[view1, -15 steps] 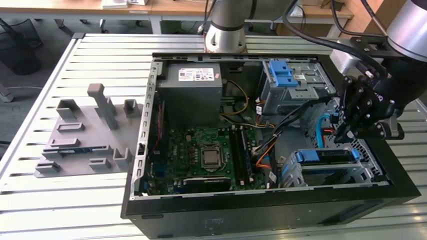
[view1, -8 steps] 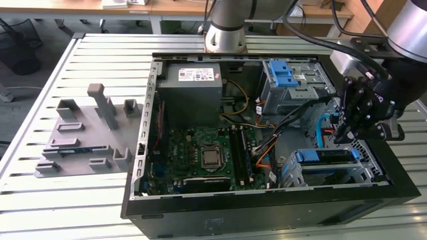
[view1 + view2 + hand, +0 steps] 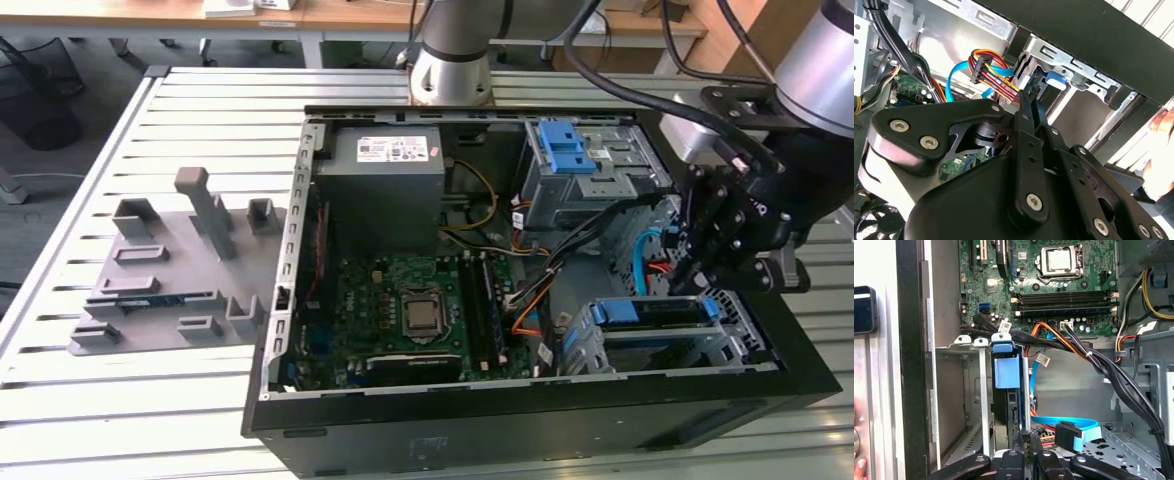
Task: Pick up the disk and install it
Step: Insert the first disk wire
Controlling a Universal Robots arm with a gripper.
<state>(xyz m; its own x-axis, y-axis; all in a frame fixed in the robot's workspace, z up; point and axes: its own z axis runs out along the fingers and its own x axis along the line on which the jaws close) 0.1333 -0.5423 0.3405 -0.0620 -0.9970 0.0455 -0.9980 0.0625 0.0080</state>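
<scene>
A slatted metal table carries the work. On it lies an open black computer case, toward the exterior view's right, and a grey moulded fixture with upright blocks sits just beside the case on the exterior view's left

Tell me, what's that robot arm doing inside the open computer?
A robot arm's gripper is down at the drive cage in a corner of the open computer case, which lies on a slatted metal table. In the first wrist view its fingers are closed on the edge of the disk, which stands on edge in the cage slot in its blue bracket. The disk looks partly or fully seated; cables run close by.
</scene>
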